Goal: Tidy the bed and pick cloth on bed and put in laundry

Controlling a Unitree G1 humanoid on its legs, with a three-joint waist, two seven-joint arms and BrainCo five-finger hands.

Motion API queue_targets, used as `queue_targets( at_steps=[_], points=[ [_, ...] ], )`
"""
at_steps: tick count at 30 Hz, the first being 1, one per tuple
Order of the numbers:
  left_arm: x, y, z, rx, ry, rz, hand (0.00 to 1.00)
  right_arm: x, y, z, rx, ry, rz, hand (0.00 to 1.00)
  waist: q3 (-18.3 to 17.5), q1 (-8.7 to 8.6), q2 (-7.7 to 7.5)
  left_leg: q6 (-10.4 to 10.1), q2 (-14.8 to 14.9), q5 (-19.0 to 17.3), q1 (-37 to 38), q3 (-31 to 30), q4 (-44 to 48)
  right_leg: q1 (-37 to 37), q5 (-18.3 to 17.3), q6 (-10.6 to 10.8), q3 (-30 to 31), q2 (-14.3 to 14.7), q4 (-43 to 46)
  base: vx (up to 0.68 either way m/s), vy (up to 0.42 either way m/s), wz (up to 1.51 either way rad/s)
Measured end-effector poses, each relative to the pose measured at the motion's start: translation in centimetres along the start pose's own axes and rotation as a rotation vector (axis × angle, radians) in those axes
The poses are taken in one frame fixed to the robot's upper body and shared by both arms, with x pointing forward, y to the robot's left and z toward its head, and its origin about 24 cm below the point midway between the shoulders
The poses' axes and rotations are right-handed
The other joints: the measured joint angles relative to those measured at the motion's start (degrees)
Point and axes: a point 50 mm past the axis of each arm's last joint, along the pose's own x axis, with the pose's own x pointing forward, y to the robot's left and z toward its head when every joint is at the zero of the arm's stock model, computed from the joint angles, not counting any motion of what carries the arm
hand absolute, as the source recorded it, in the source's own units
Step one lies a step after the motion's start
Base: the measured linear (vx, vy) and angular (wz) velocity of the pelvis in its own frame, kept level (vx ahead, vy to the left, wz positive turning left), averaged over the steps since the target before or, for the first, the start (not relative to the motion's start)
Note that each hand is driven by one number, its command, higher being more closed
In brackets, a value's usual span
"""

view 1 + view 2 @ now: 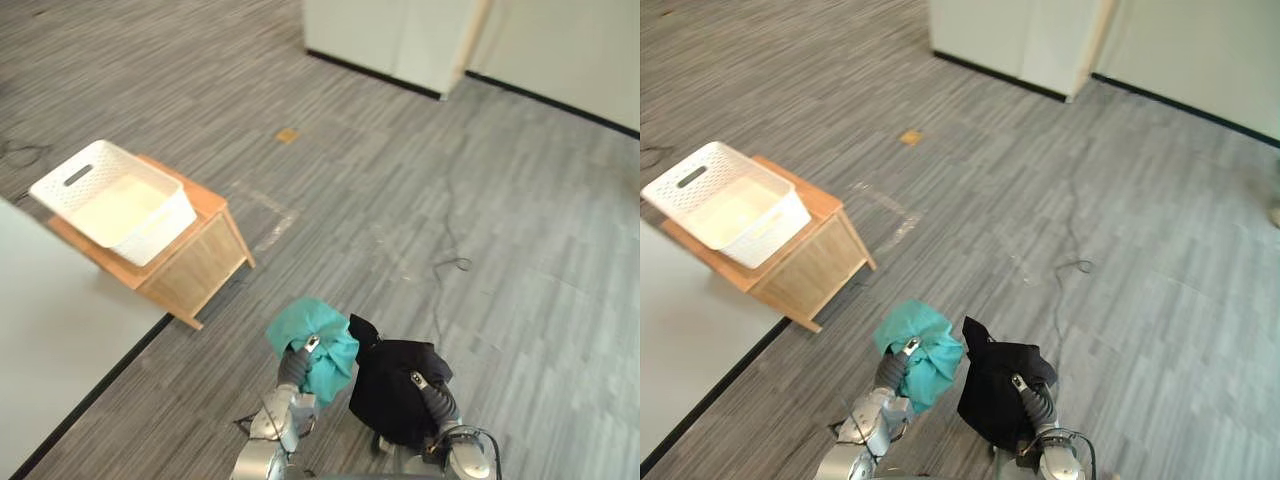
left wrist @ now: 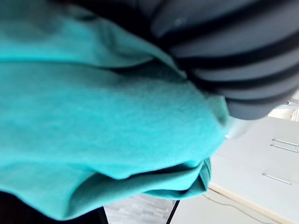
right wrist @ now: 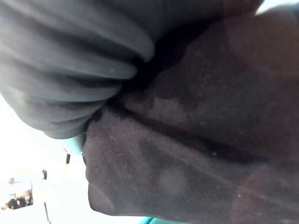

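Low in the head views, at about 6 o'clock, we see the left hand [image 1: 294, 367] raised with a teal cloth [image 1: 322, 340] bunched over it. The cloth wraps the hand, which is clamped on the fabric. At 3 o'clock of it, the right hand [image 1: 433, 400] carries a black cloth [image 1: 388, 385] the same way, and it too is clamped on the fabric. The two bundles meet edge to edge above the grey floor [image 1: 420, 200]. Well apart, at about 10 o'clock from the hands, a white basket [image 1: 160, 232] sits on a low wooden table [image 1: 200, 265] – it looks empty. A white surface [image 1: 60, 330] lies at 8 o'clock.
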Motion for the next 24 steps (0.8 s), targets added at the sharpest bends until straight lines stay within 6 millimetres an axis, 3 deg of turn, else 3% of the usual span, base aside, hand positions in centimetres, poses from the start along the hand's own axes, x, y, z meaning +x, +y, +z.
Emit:
queue_targets(
  at_steps=[1, 2, 3, 4, 5, 6, 7, 8, 9, 10, 11, 12, 14, 17, 19, 20, 21, 22, 23, 24],
  points=[
    [-0.1, 0.2, -0.2, 0.006, 0.008, 0.008, 1.0, -0.1, 0.0, -0.2, 0.002, 0.006, -0.001, 1.0, -0.22, 0.29, -0.61, -2.84, 1.16, -1.65, 3.18, -1.34, -0.99, -0.62, 4.33, 0.4, 4.4, -0.5, -6.42, 0.8, -0.486, 1.09],
    [-0.3, 0.3, -0.6, 0.006, 0.019, 0.014, 1.0, -0.3, 0.0, -0.4, 0.003, 0.014, -0.002, 1.0, -0.33, 0.3, -0.76, -4.34, 1.92, -2.53, 5.51, -1.89, -1.41, -0.62, 5.49, 0.17, 6.19, -0.65, -6.75, 0.71, -0.436, 0.81],
    [-0.5, 0.2, -1.3, -0.007, 0.047, 0.022, 1.0, -0.2, -0.3, -0.4, -0.009, 0.016, -0.004, 1.0, -0.56, 0.13, 0.92, -5.75, 4.5, -2.68, 7.98, -2.34, -1.51, -1.64, 12.31, 1.5, 6.21, 0.36, 0.15, 0.88, -0.558, 0.51],
    [-0.7, -0.1, -1.9, -0.023, 0.072, 0.024, 1.0, -0.1, -0.6, -0.1, -0.024, 0.01, -0.003, 1.0, -1.93, 0.35, 3.22, -8.19, 8.39, -0.27, 6.5, -2.63, 1.9, -4.77, 8.85, 0.38, 5.34, 2.19, 8.82, 0.76, -0.483, 0.32],
    [-0.6, -0.2, -1.9, -0.024, 0.069, 0.022, 1.0, 0.1, -0.6, 0.2, -0.027, 0.0, 0.0, 1.0, -2.17, 0.38, 4.18, -7.56, 9.75, 1.33, 5.17, -2.75, 5.0, -5.16, 6.59, -0.62, 4.74, 2.73, 11.12, 0.74, -0.509, 0.15],
    [-0.6, -0.2, -1.8, -0.027, 0.066, 0.024, 1.0, 0.4, -0.7, 0.5, -0.032, -0.011, 0.001, 1.0, -1.97, 0.18, 3.96, -4.47, 11.8, 5.6, 1.43, -3.25, 13.22, -4.78, 3.13, -2.18, 3.68, 3.85, 13.81, 0.67, -0.538, 0.02],
    [-0.7, 0.0, -1.9, -0.028, 0.068, 0.029, 1.0, 0.4, -0.7, 0.5, -0.036, -0.009, 0.006, 1.0, -1.83, 0.55, 4.16, 1.38, 15.71, 12.58, -4.13, -3.62, 25.6, -1.6, 0.72, -3.83, 1.97, 6.02, 12.84, 0.65, -0.51, -0.02],
    [-0.7, 0.1, -1.8, -0.027, 0.067, 0.031, 1.0, 0.4, -0.7, 0.5, -0.037, -0.011, 0.005, 1.0, -1.37, 0.99, 4.1, 3.52, 18.04, 13.83, -6.99, -3.67, 32.72, 1.02, 0.01, -4.86, 1.04, 7.7, 11.35, 0.76, -0.569, -0.15],
    [-0.7, 0.1, -1.9, -0.03, 0.067, 0.029, 1.0, 0.5, -0.6, 0.8, -0.039, -0.021, 0.009, 1.0, -0.03, 1.1, 4.39, 5.77, 20.26, 11.94, -11.07, -4.27, 44.29, 6.5, -0.91, -6.3, 0.21, 10.58, 8.29, 0.48, -0.322, -0.18],
    [-0.9, 0.1, -2.0, -0.032, 0.071, 0.03, 1.0, 0.6, -0.5, 0.9, -0.041, -0.028, 0.014, 1.0, 0.7, 1.22, 4.09, 6.88, 20.25, 10.87, -13.0, -5.25, 49.23, 9.42, -1.35, -7.0, -0.21, 11.43, 6.71, 0.53, -0.349, -0.19],
    [-1.2, 0.3, -2.3, -0.036, 0.082, 0.032, 1.0, 0.6, -0.3, 1.1, -0.051, -0.036, 0.027, 1.0, 1.48, 1.5, 2.86, 8.06, 17.18, 9.11, -16.99, -6.74, 55.26, 14.09, -2.62, -8.49, 0.17, 12.46, 4.22, 0.37, -0.226, -0.22],
    [-1.4, 0.3, -2.5, -0.04, 0.086, 0.026, 1.0, 0.8, -0.2, 1.3, -0.061, -0.044, 0.037, 1.0, 1.76, 2.25, 2.49, 7.71, 14.34, 7.74, -20.07, -6.75, 56.56, 16.73, -3.43, -8.88, 1.03, 13.09, 2.18, 0.45, -0.232, -0.31],
    [-1.7, 0.1, -2.6, -0.057, 0.087, 0.021, 1.0, 0.9, -0.1, 1.4, -0.078, -0.047, 0.051, 1.0, 2.02, 4.19, 2.82, 4.63, 7.74, 3.93, -27.61, -4.99, 52.6, 22.12, -3.94, -8.53, 1.8, 14.04, -3.05, 0.48, -0.154, -0.26],
    [-2.4, 0.3, -2.5, -0.077, 0.073, 0.032, 1.0, 1.1, 0.2, 1.6, -0.089, -0.053, 0.07, 1.0, 1.98, 4.55, 3.2, 4.43, 4.87, 3.09, -32.01, 3.08, 38.75, 27.52, -4.41, -7.72, 1.54, 14.12, -8.98, 0.46, -0.061, 0.06],
    [-2.7, 0.1, -1.7, -0.084, 0.031, 0.012, 1.0, 1.4, 0.5, 2.2, -0.093, -0.074, 0.078, 1.0, 1.52, 4.79, 3.61, 4.72, 4.5, 3.88, -31.93, 16.38, 17.75, 32.34, -6.83, -4.48, -0.12, 14.68, -13.32, 0.53, -0.013, 0.22],
    [-2.6, 0.1, -1.6, -0.084, 0.029, 0.011, 1.0, 1.5, 0.5, 2.2, -0.094, -0.074, 0.078, 1.0, 1.43, 4.86, 3.62, 4.98, 4.46, 4.02, -31.88, 16.88, 16.86, 32.65, -7.2, -3.93, -0.3, 14.76, -13.29, 0.54, 0.042, 0.1],
    [-2.7, 0.2, -1.5, -0.083, 0.025, 0.012, 1.0, 1.4, 0.6, 1.9, -0.097, -0.062, 0.075, 1.0, 0.42, 6.69, 1.85, 9.74, 3.31, 6.88, -31.32, 18.35, 16.35, 33.17, -10.58, -1.75, -0.74, 13.38, -10.56, 0.63, 0.053, 0.11],
    [-2.7, 0.2, -1.7, -0.083, 0.034, 0.015, 1.0, 1.0, 0.6, 1.3, -0.098, -0.041, 0.069, 1.0, -0.95, 7.03, 0.35, 12.02, 1.46, 8.11, -30.04, 18.27, 16.25, 32.75, -12.84, 0.79, -0.98, 11.55, -3.78, 0.68, 0.053, 0.28],
    [-2.7, 0.2, -1.9, -0.081, 0.041, 0.015, 1.0, 1.1, 0.6, 1.3, -0.105, -0.041, 0.068, 1.0, -0.93, 6.79, -0.66, 12.99, 0.65, 7.5, -29.26, 17.23, 16.84, 31.08, -13.61, 2.14, -1.35, 10.0, 2.82, 0.75, 0.03, 0.72],
    [-2.6, 0.2, -1.8, -0.071, 0.038, 0.015, 1.0, 1.1, 0.5, 1.0, -0.107, -0.03, 0.062, 1.0, -1.15, 6.34, -2.07, 12.77, -0.88, 5.51, -26.76, 15.1, 16.18, 25.34, -10.77, 4.72, -1.38, 6.55, 20.54, 0.76, 0.013, 1.09]
  ],
)
